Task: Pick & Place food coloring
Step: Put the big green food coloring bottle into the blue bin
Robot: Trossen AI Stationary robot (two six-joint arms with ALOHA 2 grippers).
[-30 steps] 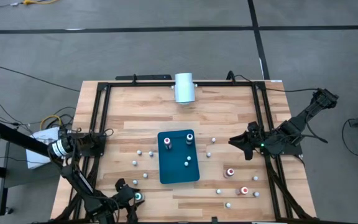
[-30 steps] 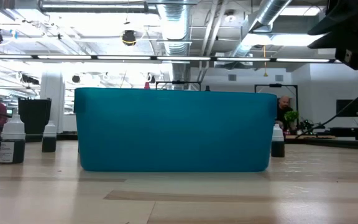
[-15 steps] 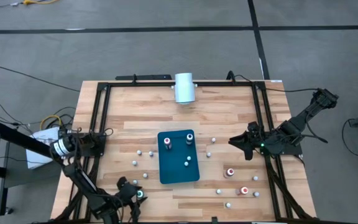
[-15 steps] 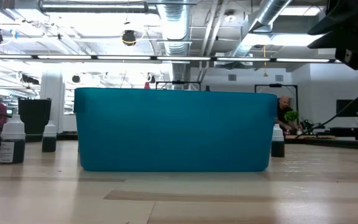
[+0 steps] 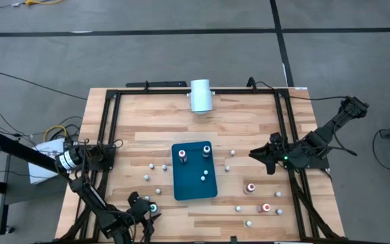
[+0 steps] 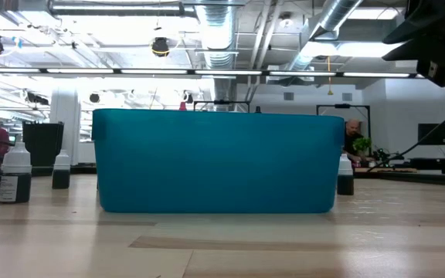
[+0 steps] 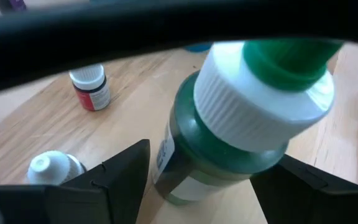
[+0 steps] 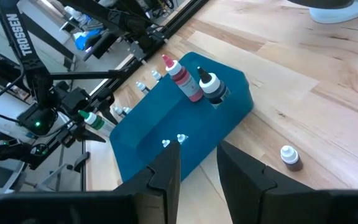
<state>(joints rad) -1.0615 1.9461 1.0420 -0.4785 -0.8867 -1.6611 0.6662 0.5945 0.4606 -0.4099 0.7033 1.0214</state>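
Food coloring bottles stand scattered on the wooden table on both sides of a teal tray. Four more stand upright in the tray: a red-topped one, a dark one and two small whitish ones. Near the front left, my left gripper is part open around a green bottle with a white ribbed cap and green tip. At the right edge, well above the wood, my right gripper points toward the tray. Its fingers are a narrow gap apart with nothing between them. My left gripper has the green bottle's body, below the white cap, between its two fingers, one on each side. The fingers slant down from the table's near left. I cannot tell whether the bottle's foot is off the wood.
A white cylinder lies at the far edge. Loose bottles stand left of the tray and right of it, two of those red-topped. Black rails frame the table's sides. People and benches show in the room beyond.
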